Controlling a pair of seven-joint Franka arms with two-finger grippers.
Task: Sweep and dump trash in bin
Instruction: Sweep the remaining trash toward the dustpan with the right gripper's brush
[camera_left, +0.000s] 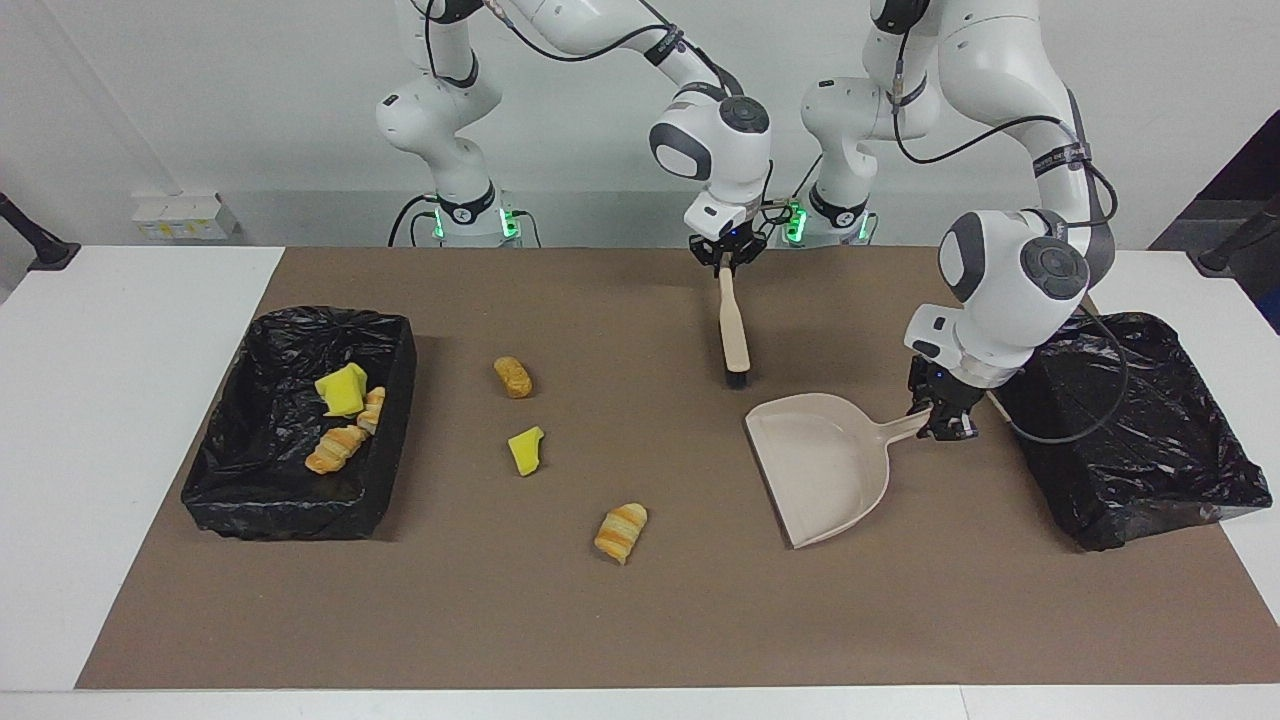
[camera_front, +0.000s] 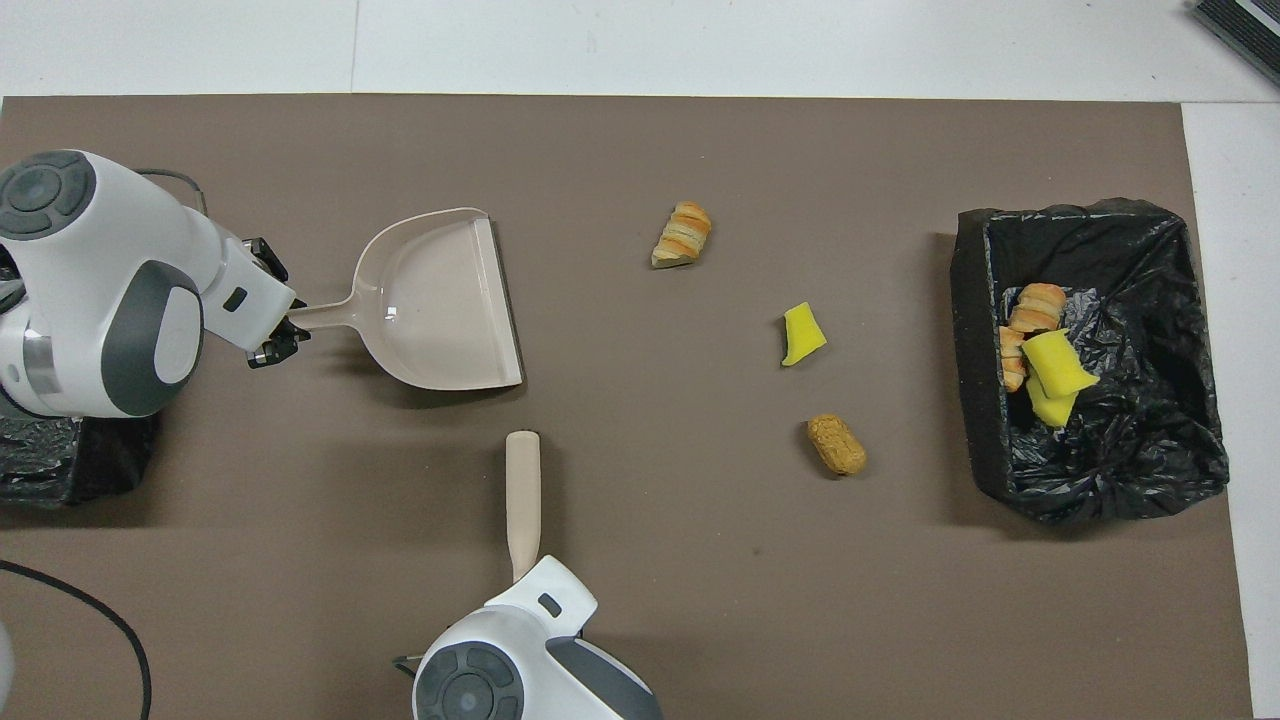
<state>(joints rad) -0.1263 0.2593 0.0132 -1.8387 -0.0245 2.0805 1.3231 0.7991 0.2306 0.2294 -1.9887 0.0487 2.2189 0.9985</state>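
Lying loose: three trash scraps (camera_left: 520, 450); left fingers (camera_left: 944, 421) grip dustpan (camera_left: 822, 465), right fingers (camera_left: 728, 262) brush (camera_left: 735, 330).

Three trash scraps (camera_left: 527, 449) loose, perhaps four binned; two bins (camera_left: 215, 493).

A plain white wall (camera_left: 200, 100) runs along twelve o'clock — flat, even light, soft shadows. The white table (camera_left: 100, 420) carries a broad brown mat (camera_left: 640, 620) over its middle. At nine o'clock a small white box (camera_left: 185, 217) sits by the wall, beside a dark bracket (camera_left: 35, 240).
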